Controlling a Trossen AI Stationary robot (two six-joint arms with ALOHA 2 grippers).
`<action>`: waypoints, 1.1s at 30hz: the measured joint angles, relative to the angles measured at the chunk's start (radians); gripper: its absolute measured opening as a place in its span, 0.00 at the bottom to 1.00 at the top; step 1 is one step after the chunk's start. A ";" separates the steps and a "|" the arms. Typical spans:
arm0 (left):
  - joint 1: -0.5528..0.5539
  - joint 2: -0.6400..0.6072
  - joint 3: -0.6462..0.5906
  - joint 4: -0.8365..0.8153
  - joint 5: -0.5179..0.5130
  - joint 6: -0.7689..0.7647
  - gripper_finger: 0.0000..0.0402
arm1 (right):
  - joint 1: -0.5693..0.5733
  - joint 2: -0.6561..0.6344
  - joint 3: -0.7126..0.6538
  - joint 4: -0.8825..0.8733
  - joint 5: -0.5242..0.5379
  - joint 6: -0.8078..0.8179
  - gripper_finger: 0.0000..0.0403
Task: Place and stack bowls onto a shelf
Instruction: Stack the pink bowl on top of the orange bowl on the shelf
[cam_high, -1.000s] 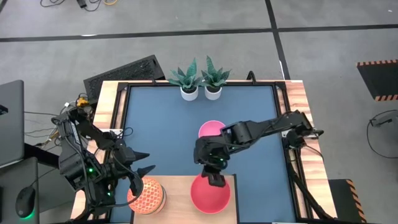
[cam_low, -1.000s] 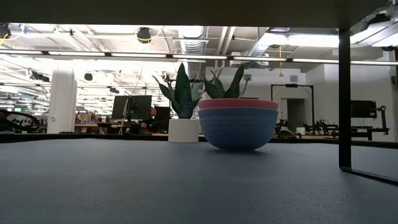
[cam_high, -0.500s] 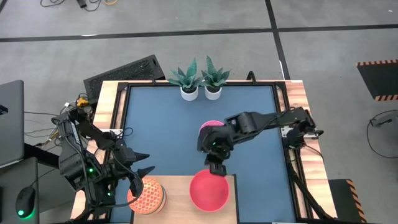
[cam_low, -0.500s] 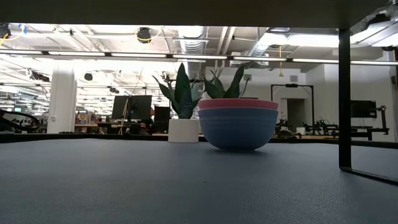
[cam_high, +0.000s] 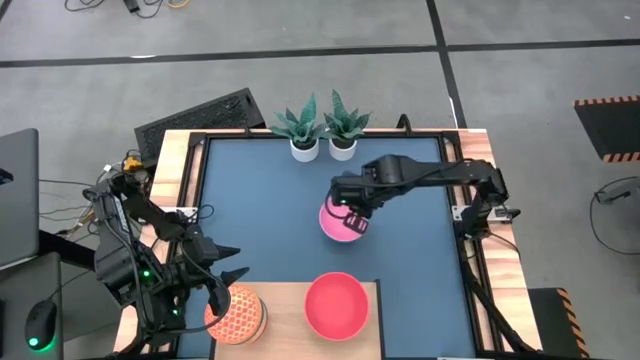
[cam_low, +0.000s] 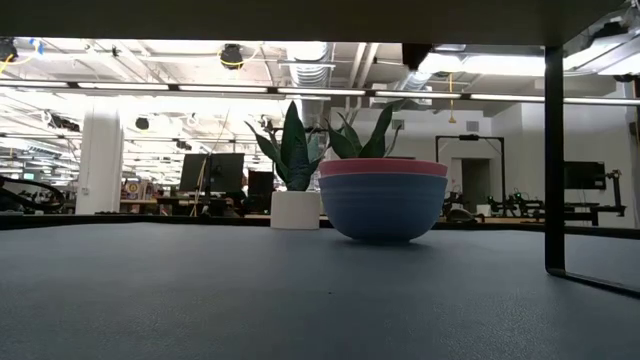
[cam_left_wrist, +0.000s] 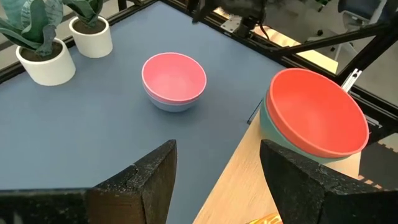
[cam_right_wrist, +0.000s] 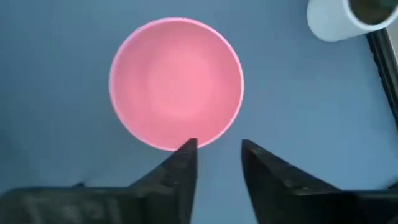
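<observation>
A pink bowl (cam_high: 338, 216) sits nested in a light blue bowl (cam_low: 383, 205) on the dark blue table. My right gripper (cam_right_wrist: 216, 152) hovers open well above the right side of the pink bowl (cam_right_wrist: 176, 84), pointing down, with nothing between its fingers. On the pale wood shelf (cam_high: 285, 300) at the near edge, a red bowl (cam_high: 336, 306) rests inside a greenish bowl (cam_left_wrist: 268, 124). A patterned orange-red bowl (cam_high: 236, 315) stands left of them. My left gripper (cam_high: 228, 266) waits open above the shelf's left end.
Two white pots with green plants (cam_high: 305, 148) (cam_high: 343, 147) stand at the table's far edge. Wooden side rails (cam_high: 180, 170) frame the table. A dark upright post (cam_low: 553, 160) shows at the right in the low view. Bare blue tabletop lies left of the pink bowl.
My right gripper has come off the red bowl's far rim on the shelf and travelled toward the table's far edge. It has tipped over to point down, and now hangs above the pink bowl. The red bowl stays on the shelf.
</observation>
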 joint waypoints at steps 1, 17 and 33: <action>0.000 0.000 0.000 0.000 0.000 0.000 0.54 | -0.012 -0.002 -0.029 0.018 -0.001 -0.011 0.42; 0.048 0.000 0.000 -0.099 0.000 -0.141 0.53 | -0.245 -0.008 -0.527 0.506 -0.093 -0.098 0.64; 0.052 -0.002 0.000 -0.126 -0.001 -0.164 0.54 | -0.296 -0.005 -0.550 0.567 -0.166 -0.138 0.31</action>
